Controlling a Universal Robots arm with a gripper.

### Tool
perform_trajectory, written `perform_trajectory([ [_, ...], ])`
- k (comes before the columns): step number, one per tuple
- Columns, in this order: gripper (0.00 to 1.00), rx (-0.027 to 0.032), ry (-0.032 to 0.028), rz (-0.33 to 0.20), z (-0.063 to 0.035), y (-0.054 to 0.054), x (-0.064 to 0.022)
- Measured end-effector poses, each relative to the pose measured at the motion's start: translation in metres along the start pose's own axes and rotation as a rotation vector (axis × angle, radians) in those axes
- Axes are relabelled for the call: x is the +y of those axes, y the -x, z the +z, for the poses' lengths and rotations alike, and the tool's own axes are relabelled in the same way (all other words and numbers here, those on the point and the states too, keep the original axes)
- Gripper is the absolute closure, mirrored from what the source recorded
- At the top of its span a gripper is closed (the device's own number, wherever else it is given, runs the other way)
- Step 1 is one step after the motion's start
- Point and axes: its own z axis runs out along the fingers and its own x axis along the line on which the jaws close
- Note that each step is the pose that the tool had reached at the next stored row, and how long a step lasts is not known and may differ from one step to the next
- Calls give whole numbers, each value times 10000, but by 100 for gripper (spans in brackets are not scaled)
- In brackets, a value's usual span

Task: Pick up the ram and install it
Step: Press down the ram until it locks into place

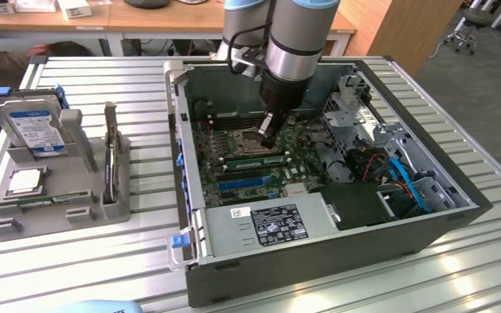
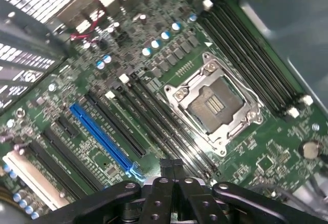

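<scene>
Ram: a long, narrow, thin green circuit-board stick, with small dark chips just visible along its length. Lies flat in a shallow slot of the grey tray at the exterior view's left, well apart from the open computer case. Runs lengthwise left to right, tilted slightly so the right end sits a little farther away. Sits just on the near side of the square silver processor and nearer than the upright hard drive with the blue-and-white label. Rests free in the tray, nothing gripping or touching it from above.
</scene>
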Motion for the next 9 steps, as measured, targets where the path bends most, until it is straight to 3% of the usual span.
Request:
perform_trajectory([
  [9,90,-31,-64,1380,5,-1,1],
])
